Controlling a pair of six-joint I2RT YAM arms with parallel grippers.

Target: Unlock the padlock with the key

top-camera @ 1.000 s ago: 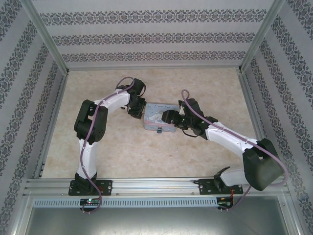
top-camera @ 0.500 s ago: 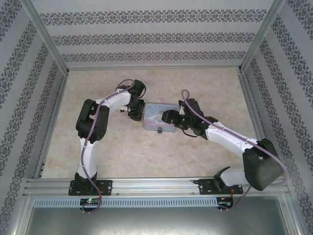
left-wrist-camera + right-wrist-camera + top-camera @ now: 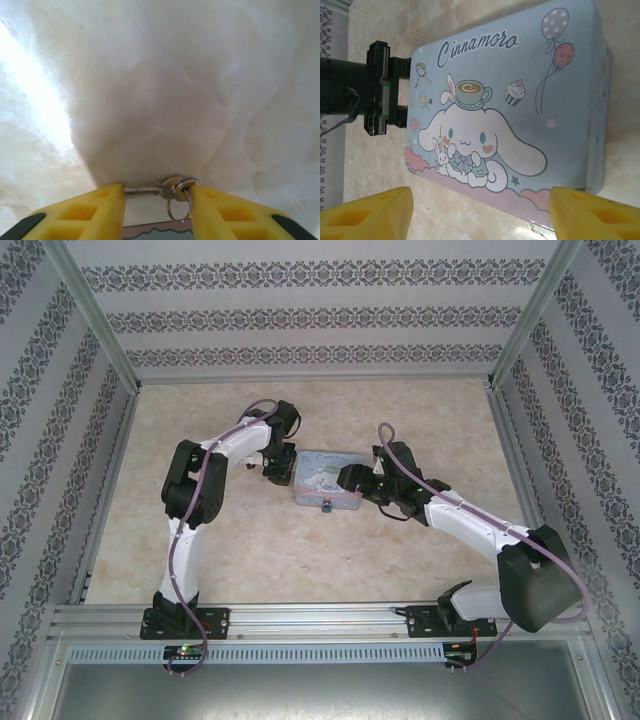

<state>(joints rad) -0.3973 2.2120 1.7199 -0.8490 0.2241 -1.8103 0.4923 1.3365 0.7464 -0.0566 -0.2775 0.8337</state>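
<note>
The key (image 3: 145, 189), silver with a split ring (image 3: 178, 206) at its head, lies flat on the table just left of the light-blue cartoon tin (image 3: 325, 480). My left gripper (image 3: 156, 192) (image 3: 281, 474) has closed in on the key lengthwise: one yellow finger touches the blade tip and the other (image 3: 210, 205) presses the head. The padlock (image 3: 325, 508) is a tiny bluish speck at the tin's near edge. My right gripper (image 3: 480, 202) (image 3: 351, 480) stands open at the tin's right side, nothing between its fingers.
The printed lid of the tin (image 3: 510, 100) lies ahead of the right fingers, with the left arm's black wrist (image 3: 365, 95) beyond it. Patterned walls and metal posts (image 3: 95, 330) enclose the beige table (image 3: 300, 560), which has free room toward the near rail.
The left fingers have drawn together onto the key's two ends. The left wrist barely moved, and the right gripper nudged a little to the right.
</note>
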